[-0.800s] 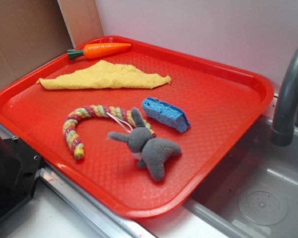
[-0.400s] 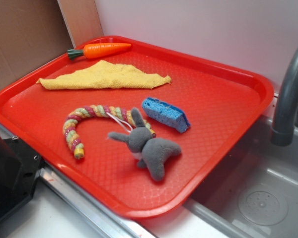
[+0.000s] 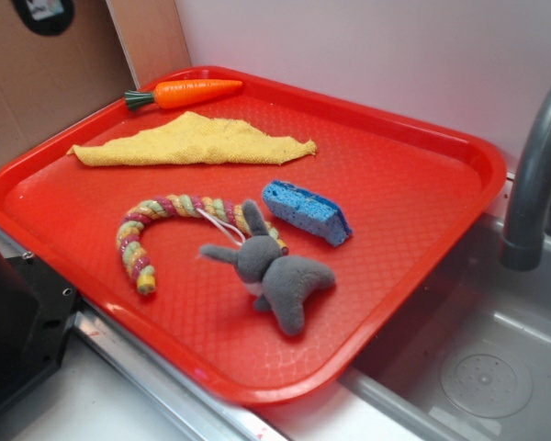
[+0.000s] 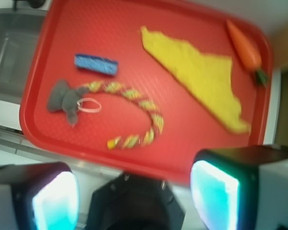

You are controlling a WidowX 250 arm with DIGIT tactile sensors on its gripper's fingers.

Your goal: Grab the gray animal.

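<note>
The gray animal (image 3: pixel 274 276) is a small plush bunny lying on its side near the front of the red tray (image 3: pixel 422 184), ears toward the striped rope toy (image 3: pixel 156 225). In the wrist view the gray animal (image 4: pixel 62 98) lies at the left, far below. My gripper (image 4: pixel 134 191) hangs high above the tray's near edge, open, with nothing between its two glowing pads (image 4: pixel 215 194). In the exterior view only a black part of the arm (image 3: pixel 44 13) shows, at the top left edge.
A blue sponge (image 3: pixel 305 211) lies just behind the bunny. A yellow cloth (image 3: pixel 193 140) and a toy carrot (image 3: pixel 188 92) lie at the tray's back. A gray sink (image 3: pixel 477 367) with a faucet (image 3: pixel 537 175) is on the right, and the black robot base (image 3: pixel 18 322) at front left.
A black part of the arm has come into the exterior view at the top left. Nothing on the tray has moved.
</note>
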